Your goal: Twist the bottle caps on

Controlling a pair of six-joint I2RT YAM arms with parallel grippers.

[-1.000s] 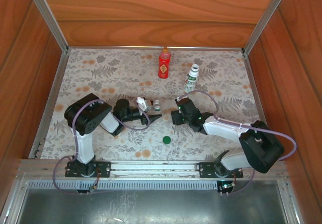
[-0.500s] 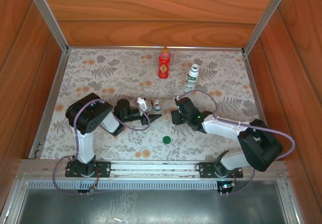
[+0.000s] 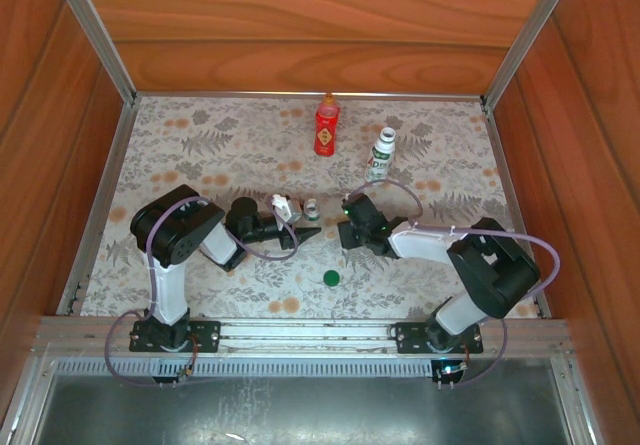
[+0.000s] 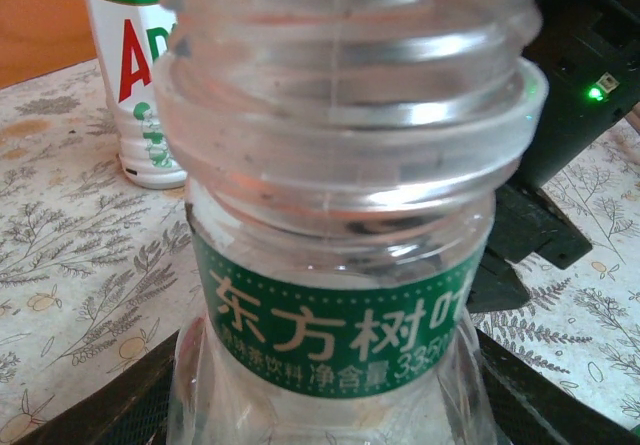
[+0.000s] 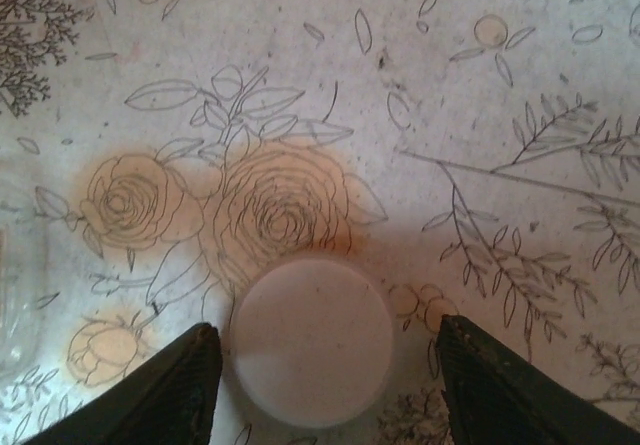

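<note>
One white cap (image 5: 312, 343) between right hand's (image 5: 325, 350) fingers (image 5: 175, 390)

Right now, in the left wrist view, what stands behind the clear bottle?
Behind it, the white bottle stands upright on the floral cloth; the right arm's black wrist, green light lit, is there too. The clear bottle hides whatever is directly behind.

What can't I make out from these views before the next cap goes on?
- Clear bottle, left wrist view: mouth and base cut off by the top and bottom edges.
- White bottle, same view: top cut off by the upper edge.
- White cap, right wrist view: underside hidden against the cloth.
- Red bottle, top view: too small to judge whether it is screwed shut.
</note>
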